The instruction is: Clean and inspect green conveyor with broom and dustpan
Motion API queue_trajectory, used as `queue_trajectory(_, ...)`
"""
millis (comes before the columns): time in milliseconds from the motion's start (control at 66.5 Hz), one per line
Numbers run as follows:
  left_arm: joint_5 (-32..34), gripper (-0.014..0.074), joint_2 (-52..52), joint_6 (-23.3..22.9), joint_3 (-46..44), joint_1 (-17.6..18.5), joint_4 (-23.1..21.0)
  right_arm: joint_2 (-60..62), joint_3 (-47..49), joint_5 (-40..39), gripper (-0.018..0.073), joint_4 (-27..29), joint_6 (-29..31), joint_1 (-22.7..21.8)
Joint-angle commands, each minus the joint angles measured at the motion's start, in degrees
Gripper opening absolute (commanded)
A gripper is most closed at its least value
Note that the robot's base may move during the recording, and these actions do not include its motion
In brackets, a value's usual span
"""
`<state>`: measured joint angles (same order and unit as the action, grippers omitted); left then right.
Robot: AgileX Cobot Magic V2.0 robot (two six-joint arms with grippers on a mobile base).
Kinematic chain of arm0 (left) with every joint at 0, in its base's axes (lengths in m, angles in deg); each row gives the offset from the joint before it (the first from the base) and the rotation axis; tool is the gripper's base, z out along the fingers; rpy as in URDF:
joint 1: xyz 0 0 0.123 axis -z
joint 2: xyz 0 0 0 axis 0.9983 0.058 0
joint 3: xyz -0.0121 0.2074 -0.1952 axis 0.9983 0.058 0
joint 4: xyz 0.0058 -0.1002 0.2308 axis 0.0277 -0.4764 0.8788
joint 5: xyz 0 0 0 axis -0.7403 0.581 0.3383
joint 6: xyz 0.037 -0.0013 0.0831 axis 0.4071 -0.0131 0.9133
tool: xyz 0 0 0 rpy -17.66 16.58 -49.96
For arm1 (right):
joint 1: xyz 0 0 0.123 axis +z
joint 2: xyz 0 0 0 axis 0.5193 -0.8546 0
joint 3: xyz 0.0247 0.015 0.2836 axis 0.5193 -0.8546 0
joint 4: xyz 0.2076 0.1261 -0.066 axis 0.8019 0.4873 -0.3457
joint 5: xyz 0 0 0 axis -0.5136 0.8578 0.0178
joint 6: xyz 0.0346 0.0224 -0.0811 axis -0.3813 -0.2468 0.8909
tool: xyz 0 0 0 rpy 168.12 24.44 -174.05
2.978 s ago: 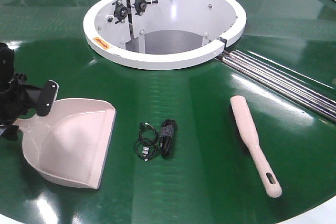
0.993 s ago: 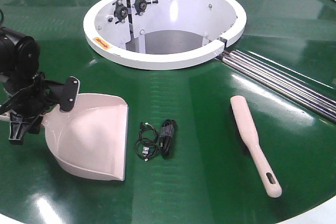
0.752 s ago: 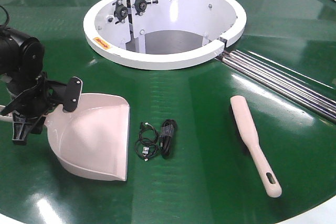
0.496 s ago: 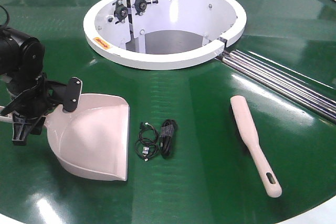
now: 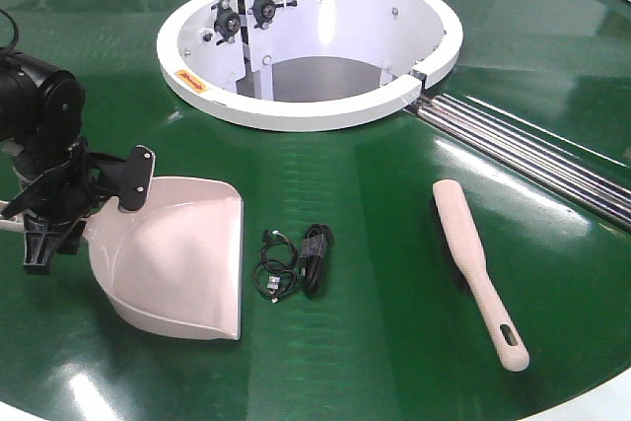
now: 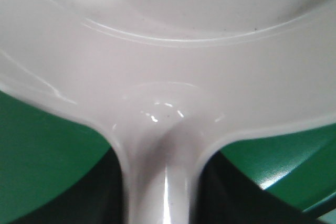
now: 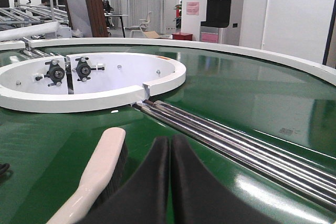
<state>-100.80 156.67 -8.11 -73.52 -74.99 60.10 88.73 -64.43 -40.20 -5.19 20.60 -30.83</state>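
The green conveyor (image 5: pixel 375 194) fills the front view. The pale pink dustpan (image 5: pixel 173 258) lies at the left, mouth facing right. My left gripper (image 5: pixel 84 212) is shut on the dustpan's handle at its neck. The left wrist view shows the pan (image 6: pixel 168 51) close up, with the left gripper (image 6: pixel 163 203) dark on both sides of the handle. The broom (image 5: pixel 475 265) lies flat at the right, handle toward the front. My right gripper (image 7: pixel 169 150) is shut and empty, back from the broom (image 7: pixel 102 161) toward the front right. It is out of the front view.
A small bundle of black cables (image 5: pixel 296 261) lies on the belt just right of the dustpan's mouth. The white ring-shaped hub (image 5: pixel 296 110) stands at the back centre. Silver roller strips (image 5: pixel 532 150) run from it to the right. The white rim (image 5: pixel 611 403) shows at the front right.
My left gripper has carried the dustpan to the right, toward the cables, and turned its mouth more upright. In the last half second it has barely moved. The broom has not moved.
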Motion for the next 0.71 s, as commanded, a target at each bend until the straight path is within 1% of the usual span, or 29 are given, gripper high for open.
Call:
queue_trajectory(0, -0.99, -0.0006, -2.66, 0.34, -1.43, 0.49, 0.23, 0.62, -0.19, -3.95, -0.0008, -0.39, 0.10, -0.36)
queue_trajectory(692, -0.99, -0.0006, -2.66, 0.34, -1.43, 0.49, 0.23, 0.57, -0.12, -4.27, -0.0008, -0.39, 0.10, -0.36)
